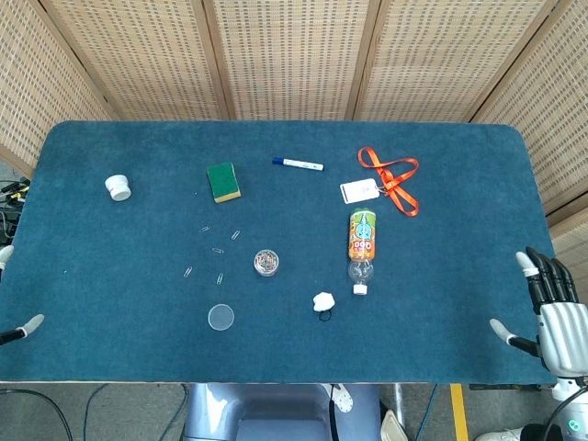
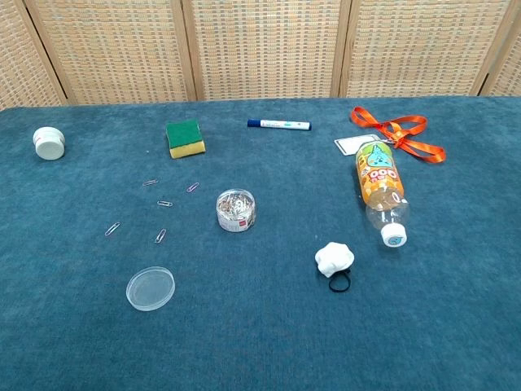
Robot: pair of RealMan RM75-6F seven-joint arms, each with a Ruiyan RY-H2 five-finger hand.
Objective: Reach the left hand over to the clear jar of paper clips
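The clear jar of paper clips [image 1: 266, 263] [image 2: 236, 210] stands open and upright near the middle of the blue table, full of clips. Its clear lid [image 1: 220, 317] [image 2: 151, 287] lies flat to its front left. Several loose clips [image 1: 218, 250] [image 2: 164, 203] are scattered to the left of the jar. Of my left hand [image 1: 26, 326] only separate fingertips show at the far left edge in the head view, well away from the jar, with nothing in them. My right hand [image 1: 554, 308] hangs at the table's front right corner, fingers spread and empty. Neither hand shows in the chest view.
A green and yellow sponge [image 1: 223, 181], a blue marker [image 1: 298, 164] and a small white jar [image 1: 118, 187] lie at the back. An orange lanyard with a card [image 1: 386, 176], a lying bottle [image 1: 362, 243] and a white lump on a black ring [image 1: 323, 302] sit to the right.
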